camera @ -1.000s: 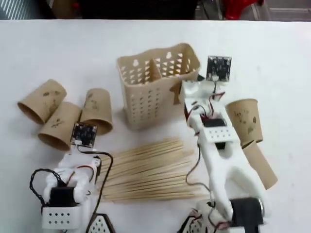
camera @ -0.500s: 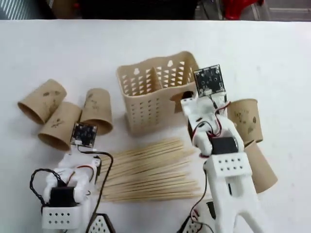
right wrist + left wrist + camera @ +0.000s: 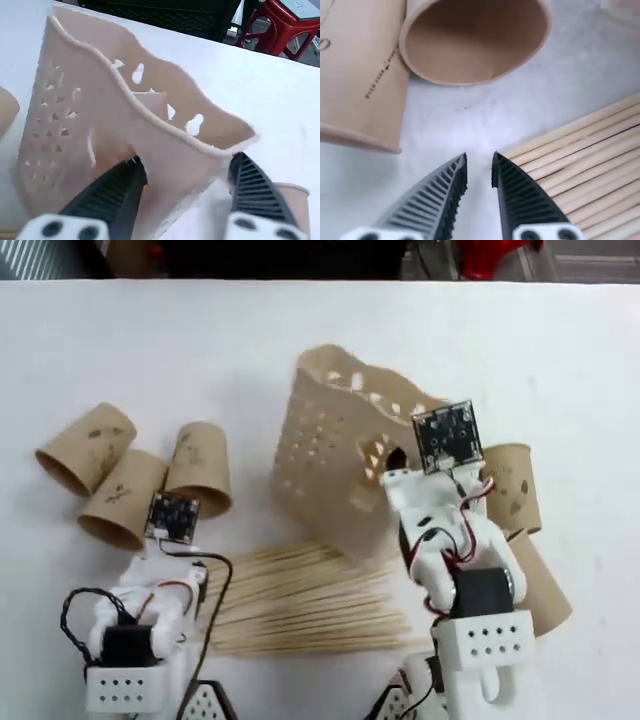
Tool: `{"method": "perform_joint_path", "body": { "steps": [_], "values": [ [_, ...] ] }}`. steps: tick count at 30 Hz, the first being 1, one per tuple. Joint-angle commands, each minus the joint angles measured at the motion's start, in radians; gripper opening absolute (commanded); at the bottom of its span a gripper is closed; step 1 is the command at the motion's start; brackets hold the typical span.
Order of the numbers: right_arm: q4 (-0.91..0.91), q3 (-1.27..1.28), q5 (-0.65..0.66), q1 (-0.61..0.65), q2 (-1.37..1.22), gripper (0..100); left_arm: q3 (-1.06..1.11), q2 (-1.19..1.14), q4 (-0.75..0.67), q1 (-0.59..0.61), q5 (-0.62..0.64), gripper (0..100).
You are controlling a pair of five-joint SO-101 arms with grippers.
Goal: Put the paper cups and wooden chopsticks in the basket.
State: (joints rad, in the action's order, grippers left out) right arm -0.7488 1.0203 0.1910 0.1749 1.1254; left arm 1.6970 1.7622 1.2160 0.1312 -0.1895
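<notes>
Brown paper cups (image 3: 125, 475) and pale wooden chopsticks (image 3: 300, 600) lie unstowed. The beige perforated basket (image 3: 330, 460) is clamped by the right gripper (image 3: 187, 162); the left gripper (image 3: 479, 160) is parted, empty.

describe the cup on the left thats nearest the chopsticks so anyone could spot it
On the white table, left of the tilted basket, three brown paper cups lie on their sides in a cluster. It is the cup at the cluster's basket-side end, nearest the chopsticks; its mouth faces the near edge, while its two neighbours lie slanted.
</notes>
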Motion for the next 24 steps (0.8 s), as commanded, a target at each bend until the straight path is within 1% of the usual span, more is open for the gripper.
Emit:
{"method": "perform_joint_path", "body": {
  "steps": [1,3,6,7,9,11,13,16,20,24],
  "values": [
    [0.016,0.025,0.014,0.013,0.025,23.5,-0.002,0.001,0.003,-0.007,-0.006,10],
    [0.079,0.055,0.015,0.005,0.025,20.0,-0.002,0.001,0.003,-0.007,-0.006,10],
    [0.168,0.083,0.025,0.01,0.025,10.6,-0.002,0.001,0.003,-0.007,-0.006,10],
    [0.183,0.089,0.058,0.016,0.025,8.0,-0.002,0.001,0.003,-0.007,-0.006,10],
    [0.208,0.098,0.173,0.056,0.028,4.1,-0.002,0.001,0.003,-0.005,-0.006,10],
    [0.249,0.123,0.29,0.093,0.031,2.3,-0.002,0.001,0.003,-0.007,-0.008,10],
    [0.332,0.163,0.347,0.107,0.033,1.9,-0.002,0.001,0.003,-0.007,-0.008,10],
    [0.469,0.232,0.37,0.107,0.033,1.8,-0.002,0.001,0.003,-0.007,-0.006,10],
    [0.599,0.31,0.393,0.108,0.028,1.8,-0.002,0.001,0.003,-0.007,-0.006,10],
    [0.616,0.388,0.396,0.108,0.033,1.8,-0.002,0.001,0.003,-0.005,-0.006,10]
  ]
}}
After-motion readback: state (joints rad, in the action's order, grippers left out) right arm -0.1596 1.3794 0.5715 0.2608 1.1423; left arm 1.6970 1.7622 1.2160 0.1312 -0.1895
